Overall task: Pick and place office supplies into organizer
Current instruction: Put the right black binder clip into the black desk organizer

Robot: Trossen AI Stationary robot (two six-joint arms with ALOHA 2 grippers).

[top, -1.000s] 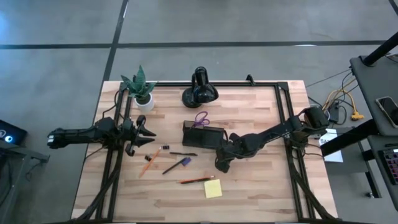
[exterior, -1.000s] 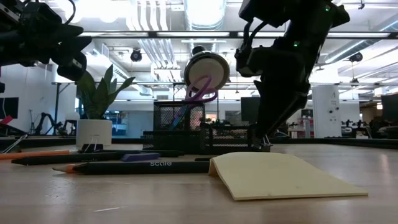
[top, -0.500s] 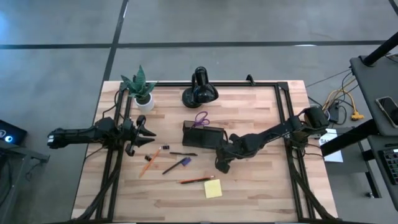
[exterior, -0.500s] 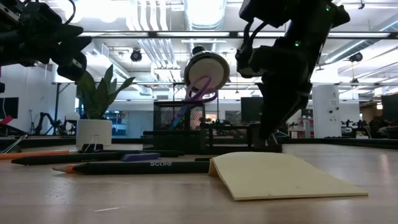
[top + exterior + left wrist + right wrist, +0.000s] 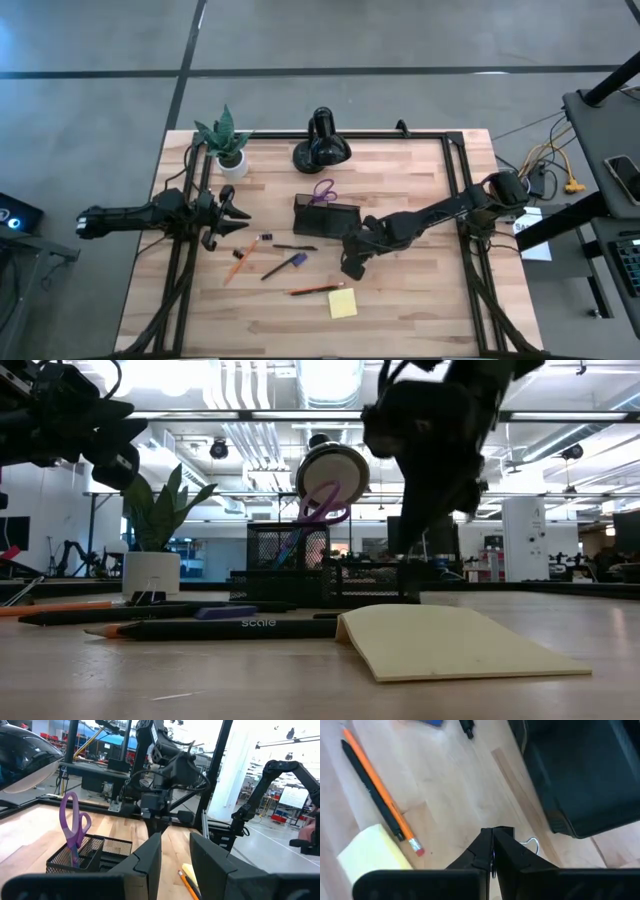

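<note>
In organizer (image 5: 326,215): purple scissors (image 5: 322,191) only
Left on worktop (image 5: 400,300): sticky pad (image 5: 342,303), pencils, pens
Right gripper (image 5: 493,851): fingers closed on a small wire clip
Left gripper (image 5: 238,211): waiting, fingers apart, empty

floor (image 5: 400,40): grey concrete, dark seams
ceiling (image 5: 250,420): exposed pipes, bright lights
table (image 5: 400,300): light wood planks
</note>
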